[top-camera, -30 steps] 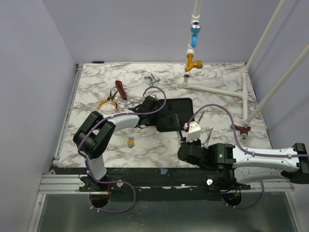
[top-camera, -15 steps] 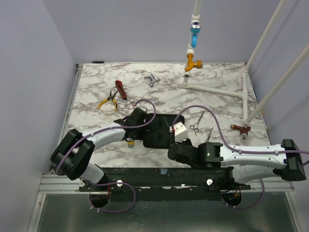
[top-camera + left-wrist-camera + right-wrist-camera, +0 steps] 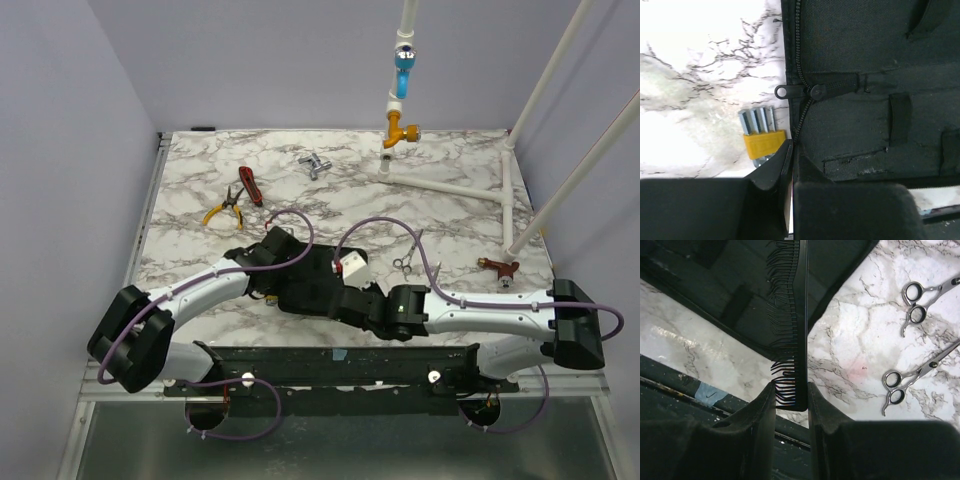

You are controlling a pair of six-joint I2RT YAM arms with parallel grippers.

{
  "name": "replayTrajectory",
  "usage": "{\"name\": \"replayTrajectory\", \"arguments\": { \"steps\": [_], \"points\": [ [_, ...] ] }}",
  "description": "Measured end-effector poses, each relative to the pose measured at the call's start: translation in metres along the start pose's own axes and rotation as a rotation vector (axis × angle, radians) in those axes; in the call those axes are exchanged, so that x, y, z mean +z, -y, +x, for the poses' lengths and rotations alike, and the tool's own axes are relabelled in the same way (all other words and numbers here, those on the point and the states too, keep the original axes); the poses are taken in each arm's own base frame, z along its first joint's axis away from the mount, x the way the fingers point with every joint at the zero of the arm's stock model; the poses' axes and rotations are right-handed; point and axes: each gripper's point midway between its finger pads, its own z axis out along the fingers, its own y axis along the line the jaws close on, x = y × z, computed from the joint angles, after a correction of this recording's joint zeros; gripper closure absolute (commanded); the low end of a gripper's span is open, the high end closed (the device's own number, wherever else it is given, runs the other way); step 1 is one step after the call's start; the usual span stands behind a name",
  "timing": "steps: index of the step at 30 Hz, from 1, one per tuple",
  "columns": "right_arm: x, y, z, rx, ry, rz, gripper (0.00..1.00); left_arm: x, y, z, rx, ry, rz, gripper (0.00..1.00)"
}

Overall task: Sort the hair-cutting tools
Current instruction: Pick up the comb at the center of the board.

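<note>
A slim black comb (image 3: 799, 315) is clamped between my right gripper's (image 3: 791, 392) fingers, its teeth facing left, and it reaches up over the open black zip case (image 3: 740, 285). Two silver scissors (image 3: 917, 302) (image 3: 905, 382) lie on the marble to the right of it; one of them shows in the top view (image 3: 405, 262). My left gripper (image 3: 792, 150) is shut on the zipper edge of the case (image 3: 865, 115). In the top view both grippers meet at the case (image 3: 318, 272) near the table's front edge, left (image 3: 283, 283) and right (image 3: 338, 295).
A yellow hex-key set (image 3: 760, 142) lies just left of the case. Yellow-handled pliers (image 3: 222, 210), a red-handled tool (image 3: 250, 185) and a silver fitting (image 3: 315, 165) lie at the back left. A white pipe frame (image 3: 450, 187) and a reddish fitting (image 3: 498, 267) are on the right.
The case has slid from the table's middle toward the front left edge with my left gripper. My right gripper has turned with the comb, over the case.
</note>
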Motion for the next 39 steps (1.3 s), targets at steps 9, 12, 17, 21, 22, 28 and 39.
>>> {"name": "replayTrajectory", "arguments": {
  "steps": [9,12,17,21,22,28,39],
  "points": [
    [0.008,0.003,0.008,0.116,0.025,-0.035,0.81,0.008,-0.004,-0.024,0.025,0.013,-0.09,1.0],
    [0.005,0.005,0.009,0.164,0.05,-0.057,0.81,0.012,0.007,-0.049,0.072,0.054,-0.078,0.85],
    [-0.005,0.008,0.004,0.24,0.105,-0.101,0.81,0.01,0.021,-0.087,0.146,0.167,-0.037,0.55],
    [-0.007,0.008,0.001,0.267,0.12,-0.114,0.8,-0.005,0.028,-0.12,0.129,0.26,-0.049,0.29],
    [-0.008,0.008,0.001,0.271,0.122,-0.116,0.8,-0.009,0.029,-0.128,0.111,0.285,-0.055,0.03],
    [-0.008,0.012,0.002,0.293,0.137,-0.12,0.8,-0.03,0.023,-0.11,-0.092,0.326,-0.023,0.02],
    [-0.012,0.018,0.0,0.321,0.171,-0.123,0.79,-0.03,0.026,-0.012,-0.588,0.28,0.194,0.11]
  ]
}}
